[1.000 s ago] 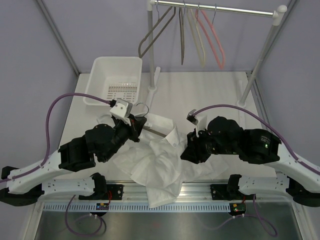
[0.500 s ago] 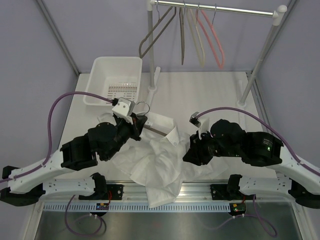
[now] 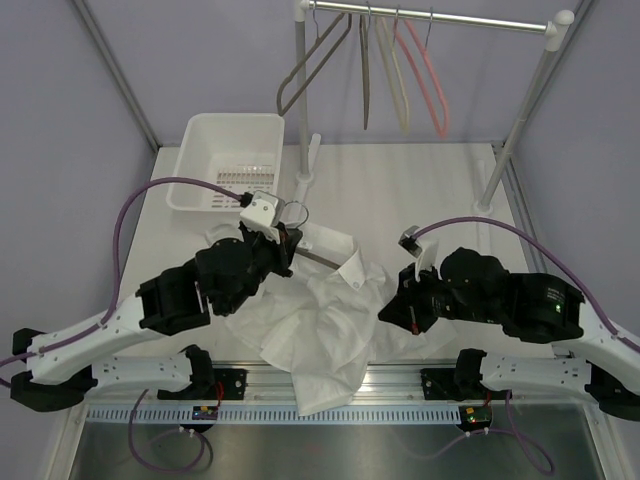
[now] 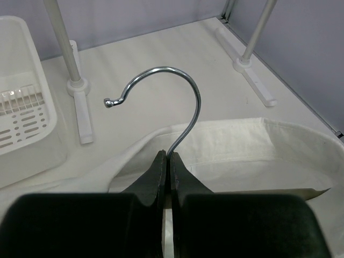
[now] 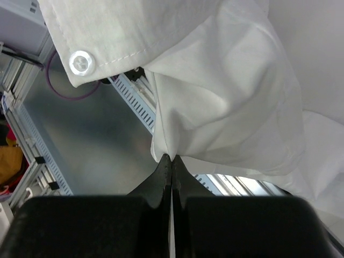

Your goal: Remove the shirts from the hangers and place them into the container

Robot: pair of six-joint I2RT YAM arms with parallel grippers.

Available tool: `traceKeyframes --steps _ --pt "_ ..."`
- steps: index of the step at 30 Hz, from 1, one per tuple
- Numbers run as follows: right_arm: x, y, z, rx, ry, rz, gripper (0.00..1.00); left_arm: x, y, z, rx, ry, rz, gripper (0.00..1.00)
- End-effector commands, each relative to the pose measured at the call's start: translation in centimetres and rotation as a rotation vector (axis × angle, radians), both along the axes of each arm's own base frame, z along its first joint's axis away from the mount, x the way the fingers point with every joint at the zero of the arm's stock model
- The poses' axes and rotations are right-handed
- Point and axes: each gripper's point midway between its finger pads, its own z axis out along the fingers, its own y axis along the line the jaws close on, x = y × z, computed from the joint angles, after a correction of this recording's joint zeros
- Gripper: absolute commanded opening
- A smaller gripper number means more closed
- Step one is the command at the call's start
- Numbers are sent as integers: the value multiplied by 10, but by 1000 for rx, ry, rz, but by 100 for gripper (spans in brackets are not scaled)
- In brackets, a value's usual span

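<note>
The left gripper (image 4: 170, 159) has its fingers pressed together on the hook wire of the hanger (image 4: 189, 91). The right gripper (image 5: 171, 159) pinches a fold of the shirt (image 3: 310, 325), which lies crumpled between both grippers on the white table (image 3: 420, 180). The tub (image 3: 192, 165) stands beyond the left fingers. Lilac walls (image 3: 200, 60) enclose the table.

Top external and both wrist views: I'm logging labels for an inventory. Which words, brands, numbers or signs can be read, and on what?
No text can be read in any view.
Small coloured tags below the front rail: too small to read.
No print shows on the shirt, its button, the tub or the hanger hook.
</note>
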Motion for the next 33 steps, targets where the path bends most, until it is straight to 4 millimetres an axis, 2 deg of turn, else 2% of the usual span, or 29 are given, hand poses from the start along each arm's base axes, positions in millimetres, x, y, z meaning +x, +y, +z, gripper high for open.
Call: traceKeyframes --steps 1,2,3,5,6,8,9,11,12,14,15,17,22,23,25,29,30,33 --pt "12 -16 1 20 -8 -140 0 14 1 38 -111 -35 50 0" --pt "12 -21 0 29 -3 -162 0 21 -4 26 -65 -9 53 0" --pt "18 -26 -1 48 10 -236 0 34 1 23 -58 6 93 0" --pt "19 -29 -1 100 23 -279 0 47 -1 21 -39 20 95 0" --pt "26 -36 -6 137 29 -353 0 62 3 15 -13 28 132 0" --pt "34 -48 -19 146 26 -438 0 70 5 24 -20 16 137 0" --pt "45 -63 -26 140 21 -554 0 76 9 26 -7 10 153 0" --pt "53 -75 -35 144 10 -633 0 76 13 38 -20 -7 148 0" --pt "59 -86 -33 183 9 -710 0 76 19 47 -25 -21 154 0" --pt "65 -96 -32 214 -8 -770 0 74 25 55 -27 -30 162 0" --pt "71 -109 -36 217 -15 -848 0 73 29 62 -29 -40 166 0" --pt "75 -114 -41 212 -30 -889 0 69 34 66 -35 -46 162 0" --pt "83 -112 -60 221 -27 -953 0 70 46 73 -47 -55 195 0" --pt "84 -110 -71 207 -29 -953 0 72 47 75 -52 -58 199 0" --pt "85 -98 -72 213 -37 -918 0 73 45 78 -73 -60 193 0" --pt "86 -70 -96 76 -37 -852 0 68 23 78 -135 -41 96 0" --pt "86 -57 -95 86 -33 -815 0 66 18 83 -176 -41 73 0" --pt "89 -38 -110 46 -33 -780 0 56 1 86 -260 -24 -21 0"
